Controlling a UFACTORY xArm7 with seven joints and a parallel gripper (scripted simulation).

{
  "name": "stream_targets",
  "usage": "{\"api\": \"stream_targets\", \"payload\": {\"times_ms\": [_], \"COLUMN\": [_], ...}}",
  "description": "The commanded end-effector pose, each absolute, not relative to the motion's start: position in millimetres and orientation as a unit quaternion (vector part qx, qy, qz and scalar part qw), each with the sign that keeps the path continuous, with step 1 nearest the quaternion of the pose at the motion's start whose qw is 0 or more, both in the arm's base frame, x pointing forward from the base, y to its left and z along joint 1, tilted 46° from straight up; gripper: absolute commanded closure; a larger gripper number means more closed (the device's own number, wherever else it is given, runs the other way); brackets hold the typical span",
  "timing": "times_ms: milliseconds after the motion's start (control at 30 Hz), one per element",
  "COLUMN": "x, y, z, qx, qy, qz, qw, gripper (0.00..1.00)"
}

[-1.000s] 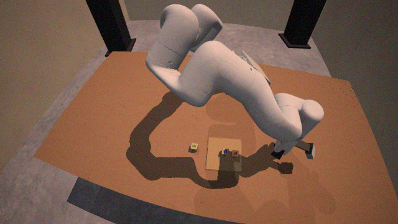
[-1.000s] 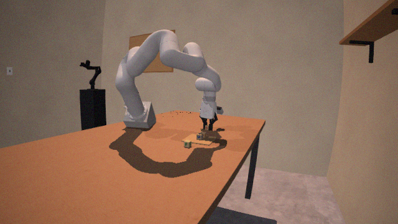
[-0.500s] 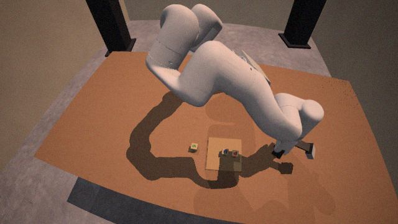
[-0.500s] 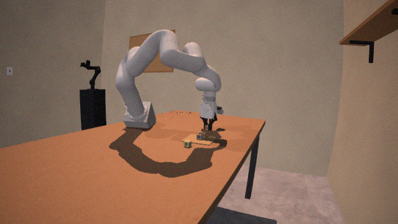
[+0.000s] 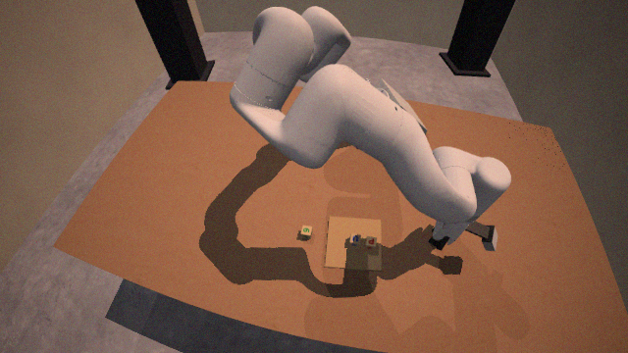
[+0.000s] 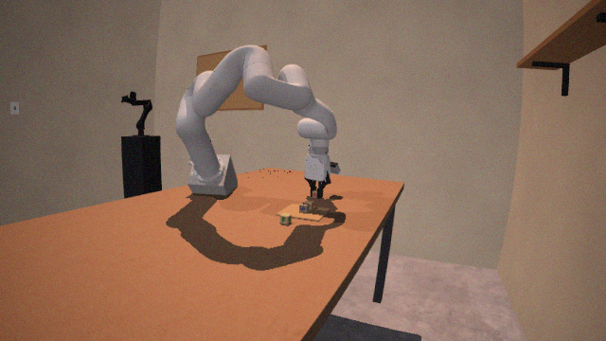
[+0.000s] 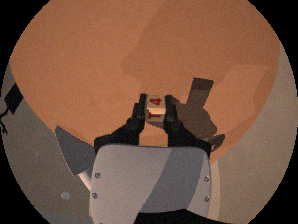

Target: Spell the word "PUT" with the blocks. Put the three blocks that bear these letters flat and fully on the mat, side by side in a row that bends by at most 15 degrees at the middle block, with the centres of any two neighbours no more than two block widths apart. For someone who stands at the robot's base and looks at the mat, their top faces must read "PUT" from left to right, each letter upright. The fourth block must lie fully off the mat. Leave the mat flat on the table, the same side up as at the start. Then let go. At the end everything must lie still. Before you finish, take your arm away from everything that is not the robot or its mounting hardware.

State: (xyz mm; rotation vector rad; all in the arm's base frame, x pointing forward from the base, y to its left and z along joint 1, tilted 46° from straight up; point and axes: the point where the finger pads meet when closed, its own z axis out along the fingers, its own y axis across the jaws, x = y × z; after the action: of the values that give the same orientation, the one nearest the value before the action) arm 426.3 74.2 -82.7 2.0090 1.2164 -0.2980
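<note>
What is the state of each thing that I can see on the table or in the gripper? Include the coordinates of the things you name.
Black-fingered gripper [image 5: 438, 242] [image 6: 316, 195] [image 7: 155, 102]: shut on a block.
Cream cube block with red T and 4 [image 7: 156, 102]: held.
Thin square tan mat [image 5: 339, 237] [image 6: 308, 217]: flat.
Cream cube block, blue mark [image 5: 354, 239] [image 6: 303, 208]: on mat.
Cream cube block, red mark [image 5: 371, 241]: on mat.
Cream cube block, green mark [image 5: 306, 230] [image 6: 285, 220]: off mat.

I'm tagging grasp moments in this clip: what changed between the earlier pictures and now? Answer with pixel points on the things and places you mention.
The pincer [image 5: 438, 243] [image 6: 316, 194] [image 7: 155, 102] drew its fingers inward and now grips the block marked T [image 6: 314, 193] [image 7: 155, 102]. No lift is visible. The arm's pose looks unchanged; the two blocks on the mat [image 5: 339, 230] [image 6: 312, 218] and the green-lettered block [image 5: 306, 230] [image 6: 285, 220] beside it stayed put.
</note>
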Motion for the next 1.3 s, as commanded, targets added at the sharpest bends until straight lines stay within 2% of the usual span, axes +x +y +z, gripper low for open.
{"api": "stream_targets", "payload": {"times_ms": [0, 333, 800, 1267], "x": [426.8, 424.9, 409.5, 408.9], "y": [76.5, 83.6, 144.2, 146.6], "z": [-82.3, -75.2, -15.7, -13.2], "qx": [0.786, 0.786, 0.786, 0.786], "qy": [0.477, 0.477, 0.477, 0.476], "qz": [-0.115, -0.115, -0.115, -0.115], "qw": [0.377, 0.377, 0.377, 0.377], "gripper": [0.79, 0.79, 0.79, 0.79]}}
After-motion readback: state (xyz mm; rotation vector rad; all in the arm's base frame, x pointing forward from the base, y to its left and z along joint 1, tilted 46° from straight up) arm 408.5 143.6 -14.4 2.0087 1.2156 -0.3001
